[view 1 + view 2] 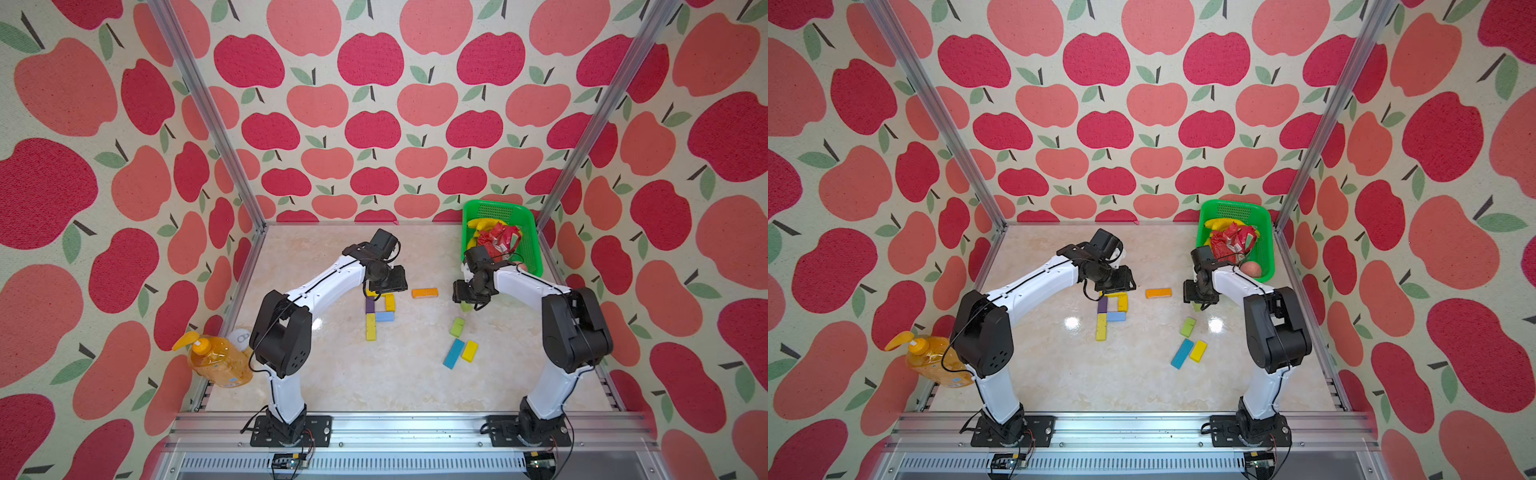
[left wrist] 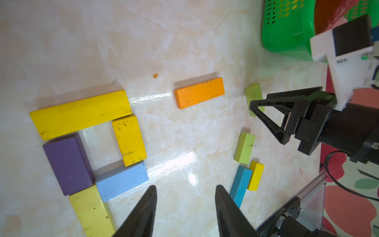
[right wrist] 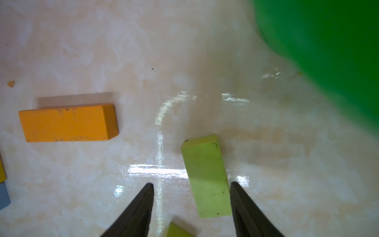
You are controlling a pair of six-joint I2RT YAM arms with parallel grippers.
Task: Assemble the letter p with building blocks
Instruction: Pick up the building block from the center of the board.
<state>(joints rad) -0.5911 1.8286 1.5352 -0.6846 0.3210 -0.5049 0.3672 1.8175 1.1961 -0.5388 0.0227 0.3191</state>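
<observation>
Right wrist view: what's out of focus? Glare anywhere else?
Right wrist view: green basket is blurred, light green block is sharp, and there is streaky glare on the table. Left wrist view: glare patches near the light blue block and the long yellow block. In a top view: two bright reflections on the table.

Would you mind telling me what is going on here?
The robot is assembling a letter P, whose five blocks lie butted together on the table by the open left gripper. The open right gripper hangs over a loose light green block; the orange block lies apart, untouched.
</observation>
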